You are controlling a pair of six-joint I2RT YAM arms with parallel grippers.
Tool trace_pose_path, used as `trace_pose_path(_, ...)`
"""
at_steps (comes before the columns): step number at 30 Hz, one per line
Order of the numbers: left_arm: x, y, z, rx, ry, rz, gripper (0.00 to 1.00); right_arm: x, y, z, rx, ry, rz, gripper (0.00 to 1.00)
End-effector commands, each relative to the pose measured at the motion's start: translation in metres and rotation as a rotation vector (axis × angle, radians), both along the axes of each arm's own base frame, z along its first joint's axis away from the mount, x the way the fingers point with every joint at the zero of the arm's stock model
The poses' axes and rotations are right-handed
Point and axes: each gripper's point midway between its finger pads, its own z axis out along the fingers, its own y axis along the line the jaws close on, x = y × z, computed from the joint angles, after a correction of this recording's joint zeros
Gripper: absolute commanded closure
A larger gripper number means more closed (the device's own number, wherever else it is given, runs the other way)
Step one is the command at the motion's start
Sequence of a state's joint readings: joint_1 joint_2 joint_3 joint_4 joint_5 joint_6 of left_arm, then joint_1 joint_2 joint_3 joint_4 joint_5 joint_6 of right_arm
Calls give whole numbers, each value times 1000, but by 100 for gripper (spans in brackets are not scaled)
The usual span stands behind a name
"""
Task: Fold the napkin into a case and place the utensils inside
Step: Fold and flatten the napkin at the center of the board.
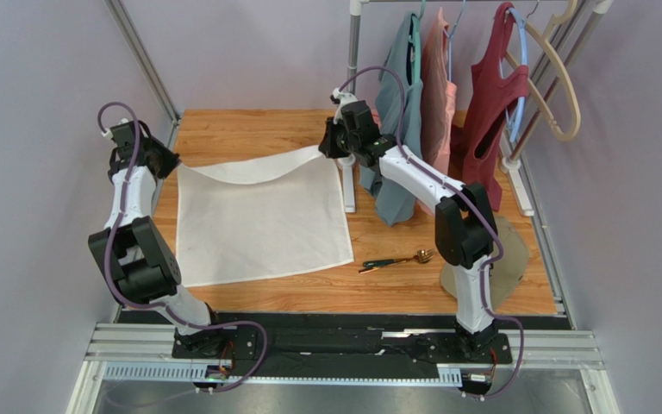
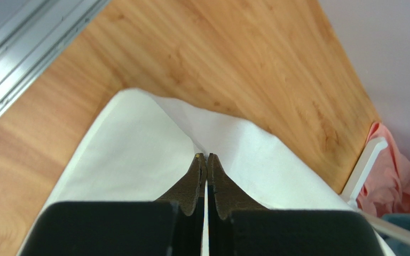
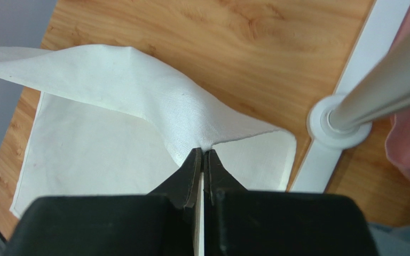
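Left gripper [image 2: 206,156] and right gripper [image 3: 203,152] each pinching a raised far napkin [image 1: 257,220] corner, utensils [image 1: 397,260] flat on table [image 1: 248,129] alongside

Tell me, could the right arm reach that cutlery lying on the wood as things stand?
Probably not yet. The right gripper is shut on a far corner of the napkin. The utensils lie uncovered on the bare table, close to that arm's base, so once it lets go the way looks free.

The light-brown wooden worktop [image 1: 248,129] carries a white square cloth napkin [image 1: 257,224], its far edge raised. Slim dark-handled gold-headed utensils [image 1: 397,260] lie near its right side, and a white clothes-rack foot [image 1: 348,194] stands beside it.
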State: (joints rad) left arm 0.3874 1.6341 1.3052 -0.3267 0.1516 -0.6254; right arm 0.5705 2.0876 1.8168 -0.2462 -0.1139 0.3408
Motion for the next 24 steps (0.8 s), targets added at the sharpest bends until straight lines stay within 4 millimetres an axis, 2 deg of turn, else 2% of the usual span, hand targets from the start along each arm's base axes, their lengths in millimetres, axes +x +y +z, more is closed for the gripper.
trace_pose_path(1,-52,-26,3,-66,144,-37,100,-36,-14,32,51,71,4,100)
trace_pose_path(3,-66,-31,6,-67,165,-35,100,-49,-16,41,57,93,26,100)
trace_pose_path(4,-77,-33,5,-65,193,-28,100,-60,-20,34,38,138,30,100)
trace_pose_path(5,-85,-32,4,-55,213,-17,100,-67,-22,34,36,156,42,100)
trace_pose_path(6,-101,-31,10,-33,232,1,100,-77,-25,41,35,157,54,100)
trace_pose_path(7,-112,-22,10,15,261,52,100,-87,-28,38,21,182,60,100)
trace_pose_path(8,-124,-19,4,21,289,76,100,-97,-32,27,3,212,59,100)
trace_pose_path(9,-136,-19,8,27,292,94,100,-108,-34,33,12,209,68,100)
trace_pose_path(10,-144,-20,5,20,303,101,100,-115,-35,31,12,223,76,100)
trace_pose_path(11,-151,-21,3,11,314,111,100,-130,-37,14,-14,263,87,100)
trace_pose_path(12,-163,-26,-4,-11,336,126,100,-139,-39,10,-29,273,96,100)
trace_pose_path(14,-174,-31,-13,-43,358,142,100,-161,-40,6,-45,288,121,100)
trace_pose_path(15,-182,-37,-21,-80,375,151,100,-174,-44,-10,-61,329,131,100)
trace_pose_path(16,-186,-45,-25,-114,381,132,100,-182,-46,-7,-51,331,141,100)
trace_pose_path(17,-192,-46,-31,-124,402,139,100,-187,-48,-11,-56,344,143,100)
trace_pose_path(18,-201,-47,-33,-125,427,152,100,-196,-54,-23,-72,374,144,100)
trace_pose_path(21,-221,-41,-42,-112,467,210,100,-211,-61,-34,-88,400,156,100)
trace_pose_path(22,-225,-39,-44,-120,473,228,100,-216,-66,-44,-103,419,158,100)
trace_pose_path(24,-233,-35,-48,-135,468,271,100,-219,-69,-52,-119,428,156,100)
